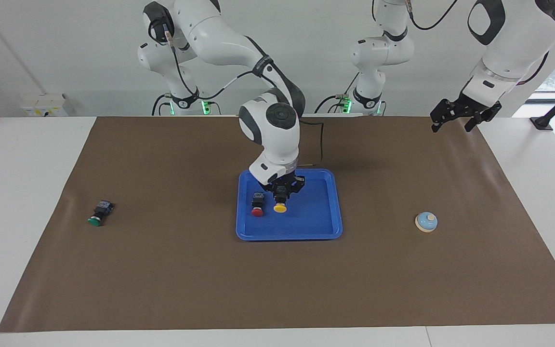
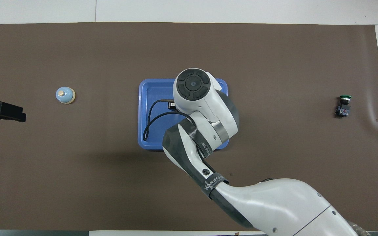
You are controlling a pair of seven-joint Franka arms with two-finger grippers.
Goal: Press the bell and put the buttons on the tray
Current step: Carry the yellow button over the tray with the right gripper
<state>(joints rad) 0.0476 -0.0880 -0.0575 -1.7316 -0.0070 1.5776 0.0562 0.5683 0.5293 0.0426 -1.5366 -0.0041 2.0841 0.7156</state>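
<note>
The blue tray point(image 1: 316, 226) lies mid-table on the brown mat and also shows in the overhead view point(image 2: 146, 98). The red button point(image 1: 257, 205) lies in it. My right gripper point(image 1: 282, 193) is raised over the tray, shut on the black body of the yellow button point(image 1: 280, 207), beside the red one. In the overhead view the right arm hides both buttons and the gripper. The green button point(image 1: 99, 213) point(image 2: 344, 105) lies on the mat toward the right arm's end. The bell point(image 1: 426, 221) point(image 2: 65, 95) stands toward the left arm's end. My left gripper point(image 1: 452, 126) point(image 2: 20, 114) waits raised and open, empty.
A brown mat point(image 1: 162, 279) covers most of the white table. A black cable point(image 2: 151, 118) from the right wrist hangs over the tray.
</note>
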